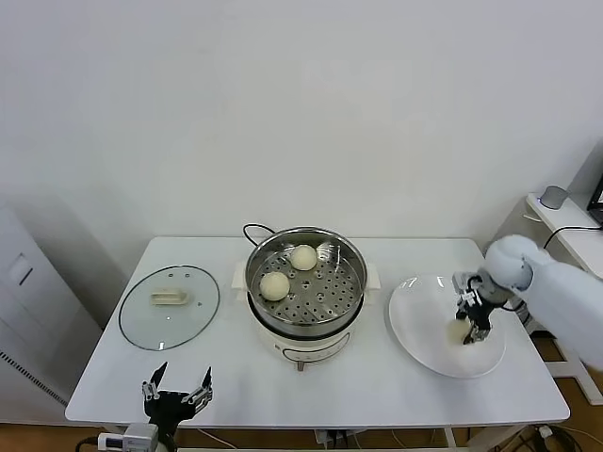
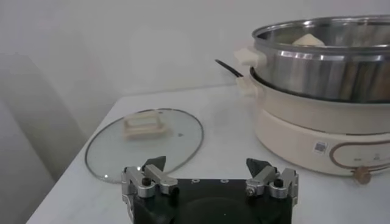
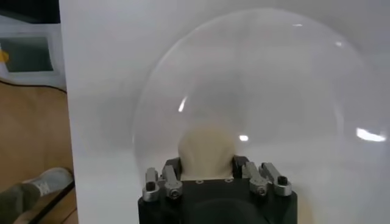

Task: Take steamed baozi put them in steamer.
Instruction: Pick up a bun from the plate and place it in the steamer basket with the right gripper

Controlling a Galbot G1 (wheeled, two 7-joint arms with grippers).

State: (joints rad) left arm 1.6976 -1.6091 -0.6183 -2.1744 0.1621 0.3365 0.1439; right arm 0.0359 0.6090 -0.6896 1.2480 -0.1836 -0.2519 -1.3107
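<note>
One pale, dome-shaped baozi is above the flat white plate at the right side of the desk. The right gripper is lifting it, and in the right wrist view the fingers sit against both flanks of the bun, clamped on it. Its dough surface looks smooth and matte; its lower edge is hidden behind the gripper body, so contact with the plate appears unlikely but cannot be ruled out.

Two further baozi rest inside the steamer: one toward the rear and one at the left of the perforated floor. The steamer is a round, shiny steel basket with a regular hole pattern, seated on a cream-white cooker base at the middle of the desk. A black cord loops behind it. The basket wall stands between the plate and the perforated floor.

The round glass lid with a white block handle lies flat on the left of the desk, well apart from the steamer.

The left gripper hangs at the near-left edge of the desk, its fingers spread wide apart and holding nothing.

A white cabinet stands left of the desk, and a second white surface with a small grey object stands to the right.
</note>
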